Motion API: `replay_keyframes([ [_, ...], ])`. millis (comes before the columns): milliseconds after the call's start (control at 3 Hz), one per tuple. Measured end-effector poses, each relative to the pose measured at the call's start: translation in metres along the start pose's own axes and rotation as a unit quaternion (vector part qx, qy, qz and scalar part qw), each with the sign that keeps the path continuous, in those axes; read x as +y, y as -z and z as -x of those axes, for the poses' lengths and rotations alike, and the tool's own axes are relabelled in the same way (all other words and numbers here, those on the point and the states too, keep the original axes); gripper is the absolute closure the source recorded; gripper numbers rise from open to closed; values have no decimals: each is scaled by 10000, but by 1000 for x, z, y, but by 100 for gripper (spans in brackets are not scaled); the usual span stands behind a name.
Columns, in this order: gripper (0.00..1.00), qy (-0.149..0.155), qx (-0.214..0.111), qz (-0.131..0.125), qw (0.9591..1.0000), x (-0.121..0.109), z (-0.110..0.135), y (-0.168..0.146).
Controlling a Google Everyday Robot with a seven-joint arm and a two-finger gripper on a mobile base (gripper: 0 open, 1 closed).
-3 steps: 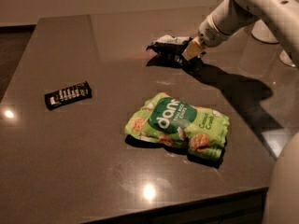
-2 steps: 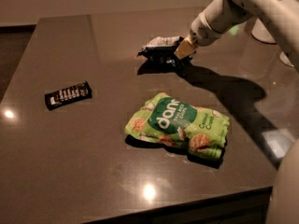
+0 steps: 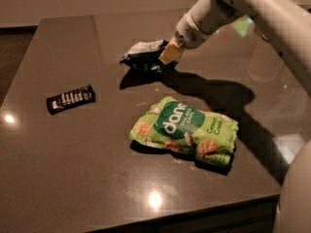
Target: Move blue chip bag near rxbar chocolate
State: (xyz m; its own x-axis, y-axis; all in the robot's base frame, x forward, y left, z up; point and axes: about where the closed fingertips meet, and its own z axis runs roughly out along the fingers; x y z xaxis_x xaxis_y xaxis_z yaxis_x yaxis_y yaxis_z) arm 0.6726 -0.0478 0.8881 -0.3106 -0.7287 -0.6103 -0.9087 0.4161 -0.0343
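The blue chip bag (image 3: 142,53), dark blue with white and silvery patches, hangs just above the dark table (image 3: 73,169) near its far middle, with its shadow beneath it. My gripper (image 3: 170,55) is shut on the bag's right end, reaching in from the upper right. The rxbar chocolate (image 3: 70,99), a flat black wrapper with white text, lies on the table to the left, well apart from the bag.
A larger bright green snack bag (image 3: 187,130) lies in the middle of the table, right of the bar and nearer than the blue bag. The table's front edge runs along the bottom, its left edge slants at the left.
My gripper has carried the blue chip bag to the left, toward the bar's side of the table. The bar and the green bag have not moved.
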Motion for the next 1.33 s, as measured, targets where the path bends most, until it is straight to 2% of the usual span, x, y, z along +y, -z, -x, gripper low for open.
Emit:
replay_keyframes([
  [333,100,327,-107,279,9990,24,28,-17],
  [667,82,587,-144,434,9972,43,51,-29],
  [1333,36,905,-150,624,9938,64,73,-45],
])
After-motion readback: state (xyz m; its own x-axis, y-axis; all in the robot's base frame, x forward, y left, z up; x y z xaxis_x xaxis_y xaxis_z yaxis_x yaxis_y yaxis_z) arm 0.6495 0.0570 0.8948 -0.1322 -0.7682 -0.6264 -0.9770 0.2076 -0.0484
